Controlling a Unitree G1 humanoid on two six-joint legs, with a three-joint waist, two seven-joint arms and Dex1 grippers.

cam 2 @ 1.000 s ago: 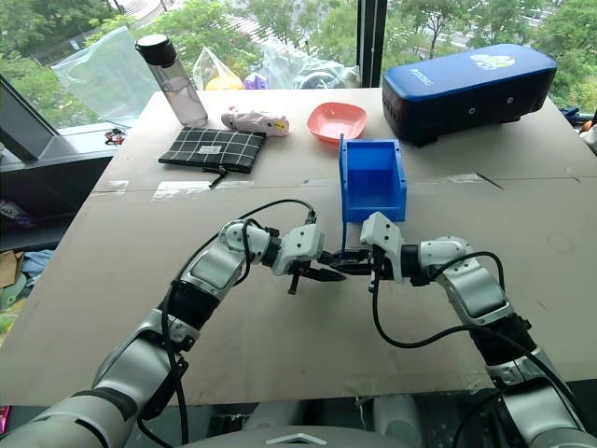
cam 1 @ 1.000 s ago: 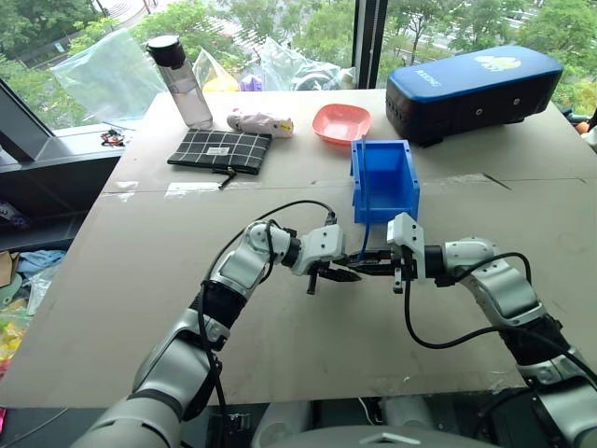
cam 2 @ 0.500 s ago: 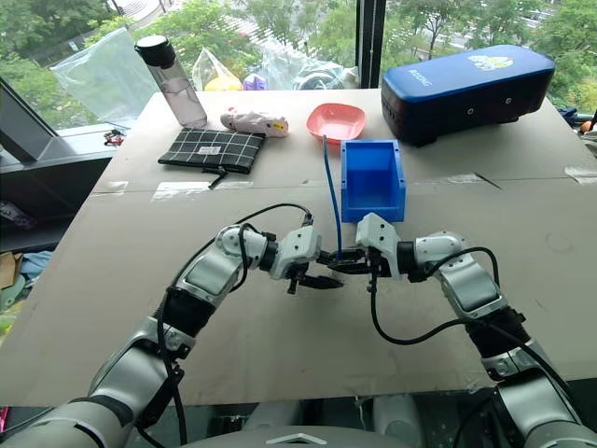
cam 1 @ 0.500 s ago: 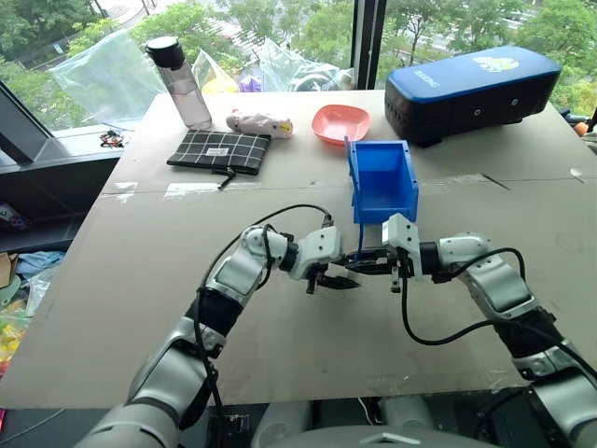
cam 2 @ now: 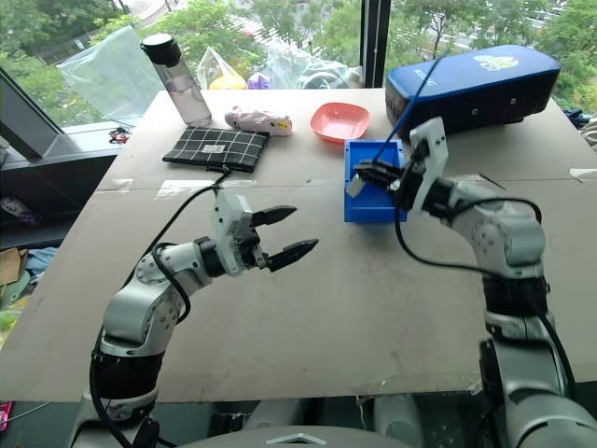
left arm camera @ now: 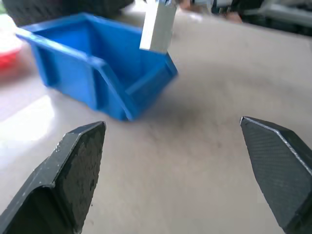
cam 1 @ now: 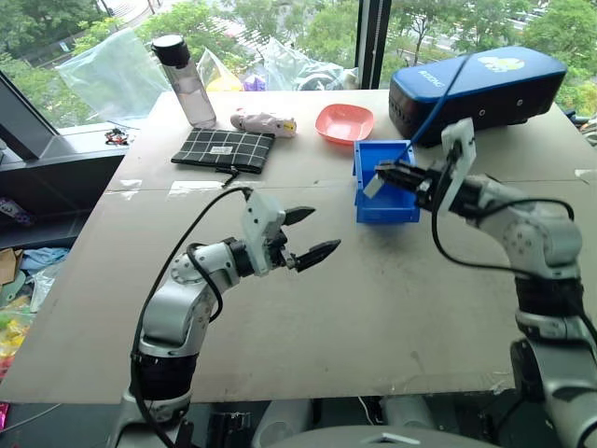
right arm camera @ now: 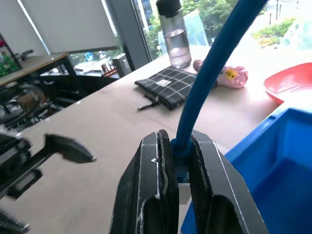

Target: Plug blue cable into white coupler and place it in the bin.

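— Blue cable, where is it?
— Pinched between the shut right fingers, white coupler hanging just below them, over the bin.
— And the left fingers?
— Spread wide, holding nothing, above the tabletop.

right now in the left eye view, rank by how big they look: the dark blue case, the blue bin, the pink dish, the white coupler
1. dark blue case, largest by far
2. bin
3. pink dish, which sits farther back, so it may look smaller than it is
4. white coupler, tiny, hanging from the right end effector over the bin
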